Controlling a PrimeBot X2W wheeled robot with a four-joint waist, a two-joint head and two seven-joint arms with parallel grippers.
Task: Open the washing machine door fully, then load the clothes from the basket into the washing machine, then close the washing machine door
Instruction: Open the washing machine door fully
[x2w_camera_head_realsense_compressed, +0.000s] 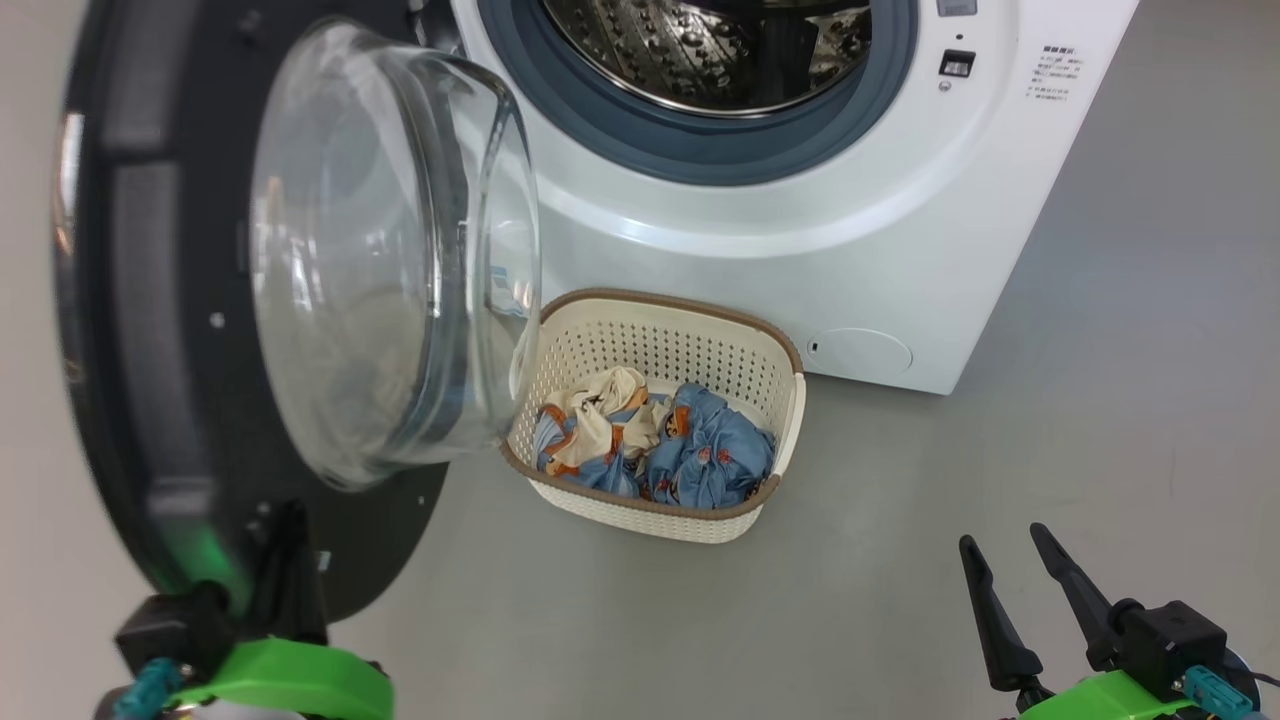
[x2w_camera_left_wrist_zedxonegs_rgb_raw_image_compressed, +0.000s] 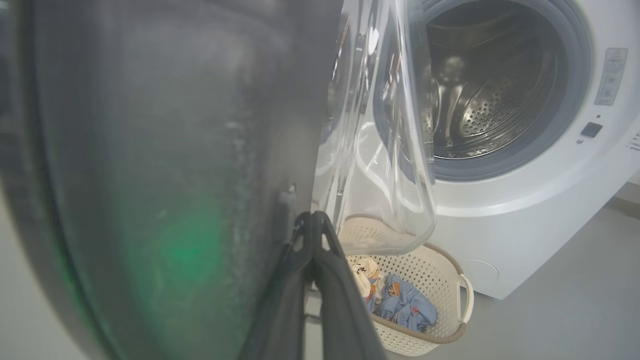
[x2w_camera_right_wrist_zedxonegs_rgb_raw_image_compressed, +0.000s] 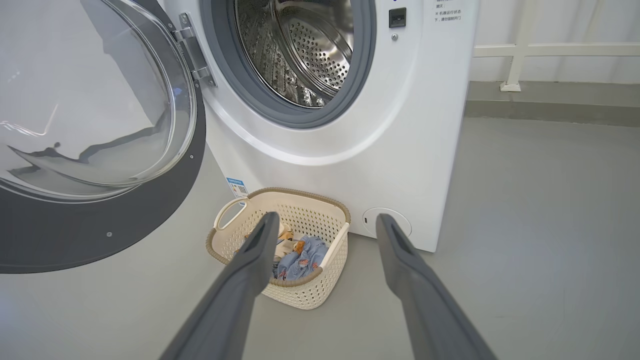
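The washing machine door (x2w_camera_head_realsense_compressed: 150, 300) hangs wide open at the left, its clear glass bowl (x2w_camera_head_realsense_compressed: 380, 250) bulging toward the basket. My left gripper (x2w_camera_head_realsense_compressed: 288, 525) is shut, its fingertips (x2w_camera_left_wrist_zedxonegs_rgb_raw_image_compressed: 315, 220) resting against the door's dark inner face near its lower edge. The white washing machine (x2w_camera_head_realsense_compressed: 800, 250) shows its steel drum (x2w_camera_head_realsense_compressed: 710, 50). In front of it the cream basket (x2w_camera_head_realsense_compressed: 790, 400) holds the clothes (x2w_camera_head_realsense_compressed: 700, 450), a blue garment and a cream one (x2w_camera_head_realsense_compressed: 600, 410). My right gripper (x2w_camera_head_realsense_compressed: 1003, 540) is open above the floor, right of the basket, and points at the basket (x2w_camera_right_wrist_zedxonegs_rgb_raw_image_compressed: 310, 292).
Grey floor (x2w_camera_head_realsense_compressed: 1100, 450) spreads to the right of the machine and basket. A round service flap (x2w_camera_head_realsense_compressed: 860, 352) sits low on the machine's front. A white rail (x2w_camera_right_wrist_zedxonegs_rgb_raw_image_compressed: 515, 65) runs along the wall behind. The glass bowl overhangs the basket's left end.
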